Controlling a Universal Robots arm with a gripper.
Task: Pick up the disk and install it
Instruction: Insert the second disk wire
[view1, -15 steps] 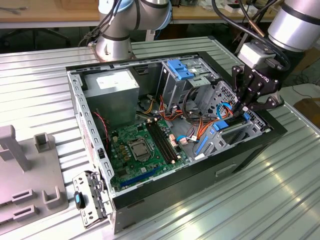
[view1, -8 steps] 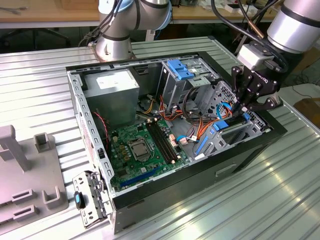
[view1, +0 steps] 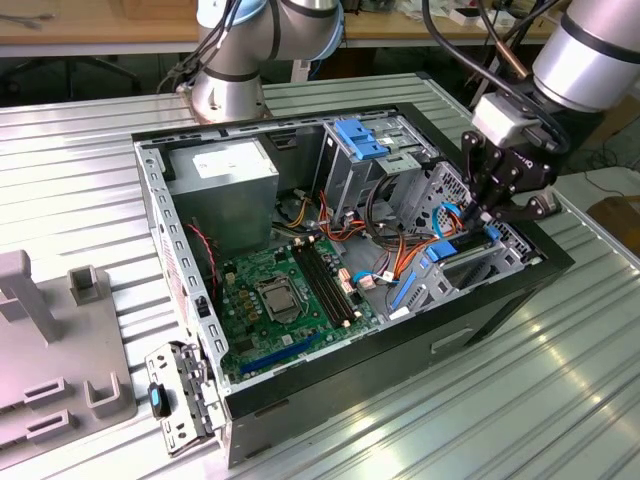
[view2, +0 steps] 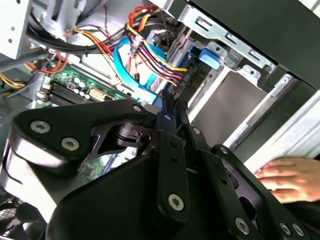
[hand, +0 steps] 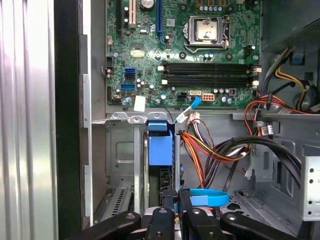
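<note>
- One robot arm reaches into an open computer case (view1: 480, 300) lying on a ribbed metal table (view1: 90, 160), at the exterior view's right.
- Its black gripper (view1: 487, 215) hovers over the drive cage (view1: 470, 265) at the case's right end.
- Fingers (hand: 170, 202) sit nearly closed, pressed against the top edge of the disk (hand: 161, 150).
- The disk, in its blue carrier, stands on edge, partly lowered into the cage slot beside bundled coloured cables (hand: 210, 150).
- Farther left in the case lie the green motherboard (view1: 290, 300) and a grey power supply (view1: 222, 185).
- A person's hand (view2: 290, 180) rests outside the case in the second wrist view.
</note>
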